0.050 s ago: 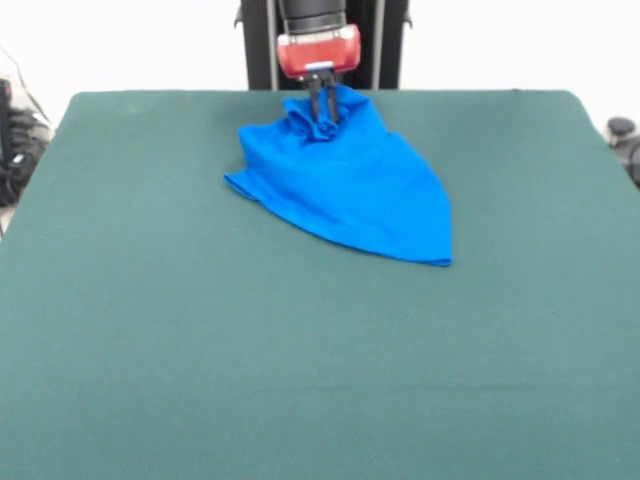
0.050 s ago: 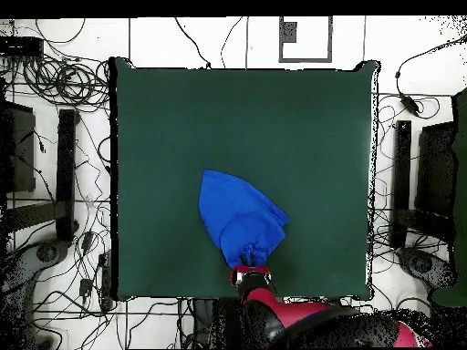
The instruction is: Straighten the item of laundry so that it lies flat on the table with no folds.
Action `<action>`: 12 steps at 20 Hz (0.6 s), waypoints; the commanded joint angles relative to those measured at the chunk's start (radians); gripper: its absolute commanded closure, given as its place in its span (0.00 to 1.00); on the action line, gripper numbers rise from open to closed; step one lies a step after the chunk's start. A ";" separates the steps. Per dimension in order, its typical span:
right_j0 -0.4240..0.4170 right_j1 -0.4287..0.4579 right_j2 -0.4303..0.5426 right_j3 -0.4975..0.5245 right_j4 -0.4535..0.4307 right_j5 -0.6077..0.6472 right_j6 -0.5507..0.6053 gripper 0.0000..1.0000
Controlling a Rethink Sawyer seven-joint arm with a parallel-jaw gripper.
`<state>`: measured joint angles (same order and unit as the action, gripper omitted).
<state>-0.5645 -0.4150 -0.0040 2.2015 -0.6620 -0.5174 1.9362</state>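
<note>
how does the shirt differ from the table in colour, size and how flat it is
The T-shirt is bright blue; the table is dark green. The T-shirt covers only a small patch near one edge; the table is far bigger. The T-shirt is bunched, gathered to a peak at the gripper, which is closed on it; the table top lies flat. Both are plain, without pattern.
</note>
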 commanded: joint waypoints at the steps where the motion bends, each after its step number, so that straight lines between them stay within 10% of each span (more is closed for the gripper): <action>1: -0.003 -0.057 0.026 -0.005 -0.028 0.126 0.095 1.00; 12: 0.017 -0.018 0.013 -0.022 -0.020 0.088 0.100 1.00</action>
<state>-0.5858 -0.4736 -0.0042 2.2204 -0.6806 -0.5171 1.9362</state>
